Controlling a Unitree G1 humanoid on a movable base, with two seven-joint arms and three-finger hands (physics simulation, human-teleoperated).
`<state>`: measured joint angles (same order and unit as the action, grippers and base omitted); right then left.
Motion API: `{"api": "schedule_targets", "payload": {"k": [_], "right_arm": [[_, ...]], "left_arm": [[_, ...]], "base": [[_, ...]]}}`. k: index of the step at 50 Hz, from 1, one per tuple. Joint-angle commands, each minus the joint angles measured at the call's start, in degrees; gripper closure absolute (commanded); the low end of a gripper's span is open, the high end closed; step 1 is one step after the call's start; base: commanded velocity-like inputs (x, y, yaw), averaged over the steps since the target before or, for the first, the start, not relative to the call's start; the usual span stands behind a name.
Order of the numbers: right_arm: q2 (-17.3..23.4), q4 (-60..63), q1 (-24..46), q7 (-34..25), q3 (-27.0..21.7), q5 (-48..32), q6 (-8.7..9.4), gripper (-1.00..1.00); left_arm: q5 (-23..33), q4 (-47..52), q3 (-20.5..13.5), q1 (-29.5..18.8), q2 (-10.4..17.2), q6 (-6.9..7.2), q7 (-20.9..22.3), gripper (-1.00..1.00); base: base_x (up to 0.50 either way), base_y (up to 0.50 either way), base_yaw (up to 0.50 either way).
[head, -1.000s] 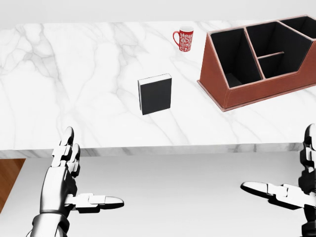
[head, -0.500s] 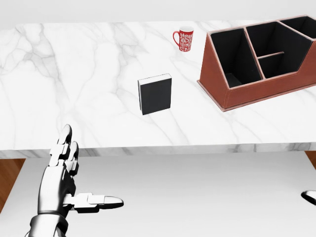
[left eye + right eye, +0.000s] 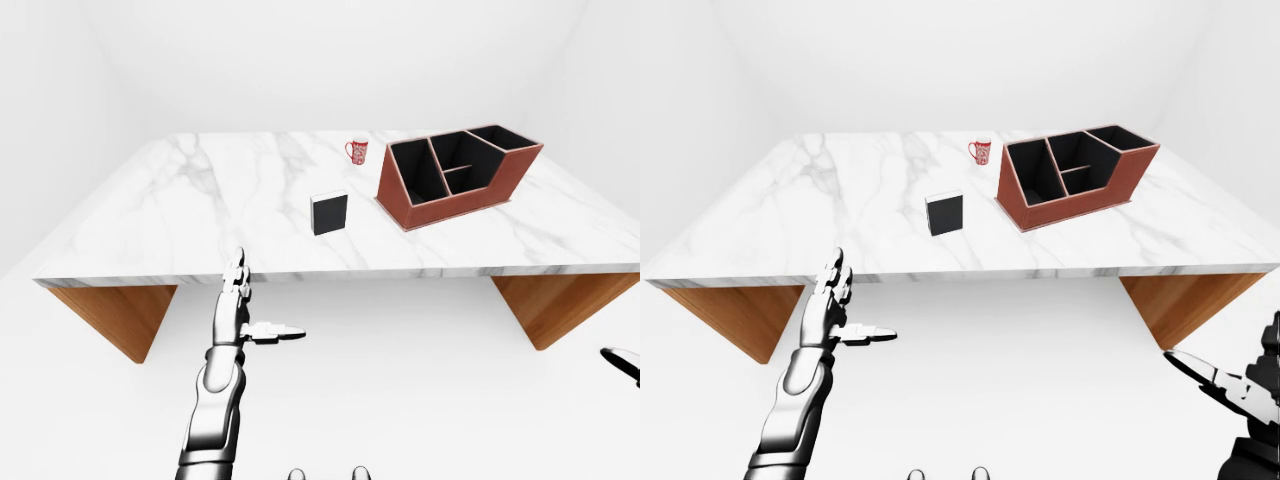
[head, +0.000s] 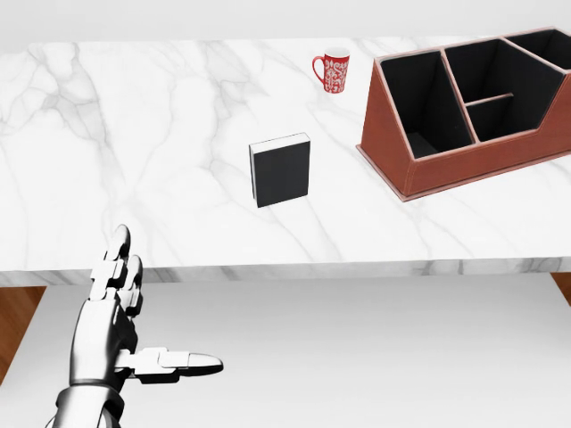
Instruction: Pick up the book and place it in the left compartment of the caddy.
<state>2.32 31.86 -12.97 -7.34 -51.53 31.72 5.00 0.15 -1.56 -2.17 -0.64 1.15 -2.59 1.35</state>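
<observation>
A black book (image 4: 280,170) with white page edges stands upright near the middle of the marble table (image 4: 134,134). The brown caddy (image 4: 473,165) with black compartments stands at the right; its left compartment (image 4: 421,102) is empty. My left hand (image 4: 134,330) hangs open below the table's near edge, at the lower left, well away from the book. My right hand (image 3: 1240,385) is out of the head view; in the right-eye view it shows at the lower right with its fingers spread, open, far from the caddy.
A red patterned mug (image 4: 333,69) stands above the book, left of the caddy. The table rests on wooden supports (image 3: 120,315) over a white floor. White walls surround the scene.
My right hand has dropped out of the head view's lower right corner. The left hand has barely moved. Book, mug and caddy have not moved.
</observation>
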Motion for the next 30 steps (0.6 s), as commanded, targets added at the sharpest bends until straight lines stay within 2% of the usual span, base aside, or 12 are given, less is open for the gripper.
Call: {"api": "schedule_targets", "payload": {"k": [1,6,11,14,17,20,30], "right_arm": [[0.18,-4.17,-1.85,-0.67,-4.84,8.34,0.0,-1.0],[0.48,-4.92,-2.29,-0.51,-5.7,9.26,0.0,-1.0],[0.09,-5.63,-2.04,-0.67,-4.21,6.54,0.0,-1.0],[0.16,-6.63,-1.72,-0.66,-3.44,5.78,0.0,-1.0],[0.24,-6.63,-1.95,-0.42,-3.47,5.45,0.0,-1.0],[0.69,-7.54,-1.63,0.75,-2.81,3.49,0.0,-1.0],[0.65,-7.52,-1.56,0.68,-2.89,3.43,0.0,-1.0]], "left_arm": [[-0.02,0.12,-0.01,0.14,0.01,-0.24,-0.02,-1.0],[-0.1,-0.59,-0.13,-0.13,0.06,-0.71,0.04,-1.0],[0.1,-0.89,-0.1,-0.19,0.08,-0.92,-0.03,-1.0],[-0.8,0.1,-0.13,0.08,-0.07,0.28,0.37,-1.0],[-1.16,0.43,-0.35,0.05,-0.01,0.6,0.34,-1.0],[-1.09,-0.34,-0.35,-0.23,0.06,0.13,0.33,-1.0],[-1.1,-0.35,-0.34,-0.23,0.08,0.12,0.32,-1.0]], "base": [[0.0,0.0,0.0],[0.0,0.0,0.0],[0.0,0.0,0.0],[0.0,0.0,0.0],[0.0,0.0,0.0],[0.0,0.0,0.0],[0.0,0.0,0.0]]}}
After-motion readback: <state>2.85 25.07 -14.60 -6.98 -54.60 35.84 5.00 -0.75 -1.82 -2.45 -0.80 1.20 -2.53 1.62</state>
